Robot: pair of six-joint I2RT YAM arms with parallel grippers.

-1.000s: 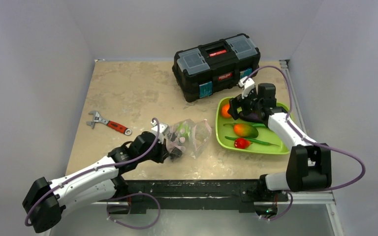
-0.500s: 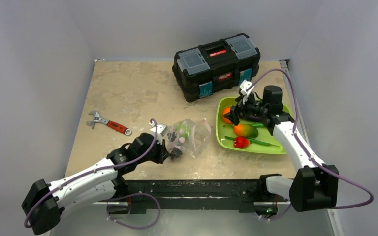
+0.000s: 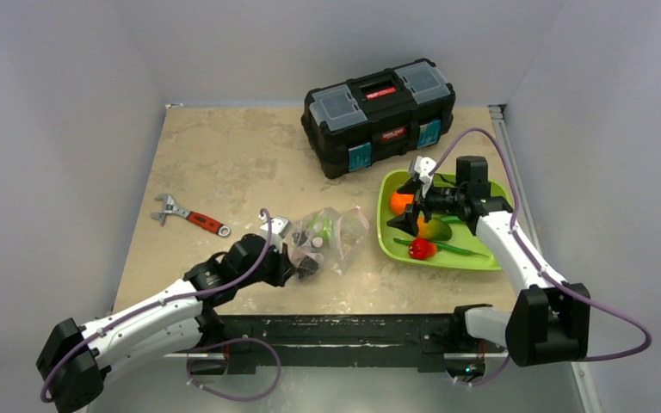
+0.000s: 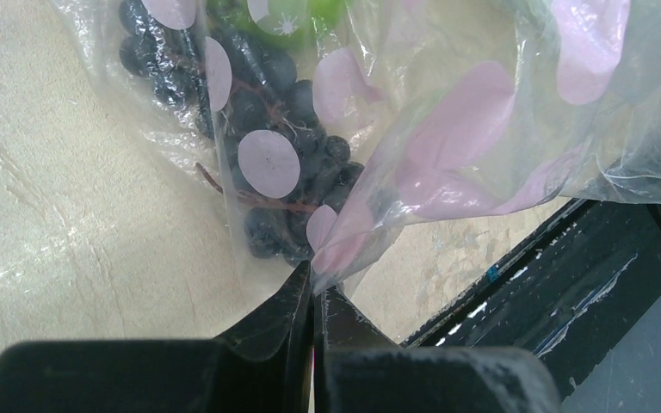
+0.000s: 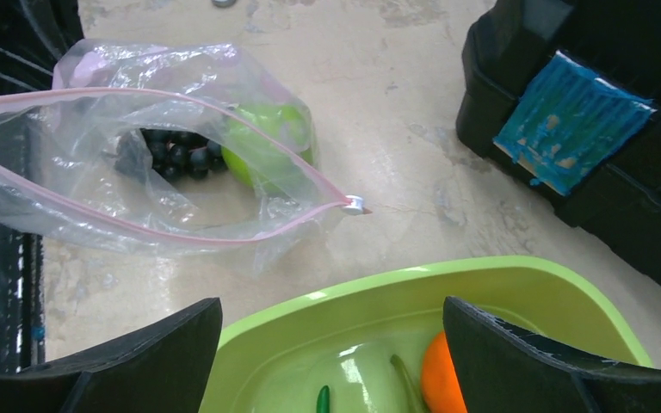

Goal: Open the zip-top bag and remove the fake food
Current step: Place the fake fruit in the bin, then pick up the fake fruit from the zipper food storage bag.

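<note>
The unzipped bag [image 3: 331, 237] lay on the desk [image 3: 224, 163], pinched in the left end effector [image 4: 314, 292]. The right end effector [image 5: 331, 310] hung wide apart, empty, over the partly filled tray [image 3: 473, 258]; grapes [image 4: 301, 163], apple [image 5: 267, 142], perhaps more, waited inside the bag.

I am in a robotics lab booth: bare grey walls [image 3: 69, 86] box in my beige table [image 3: 224, 155], a black toolbox [image 3: 379, 107] and a wrench [image 3: 189, 217] on it.

Even, soft overhead light, faint shadows (wrist views slightly blurred).
</note>
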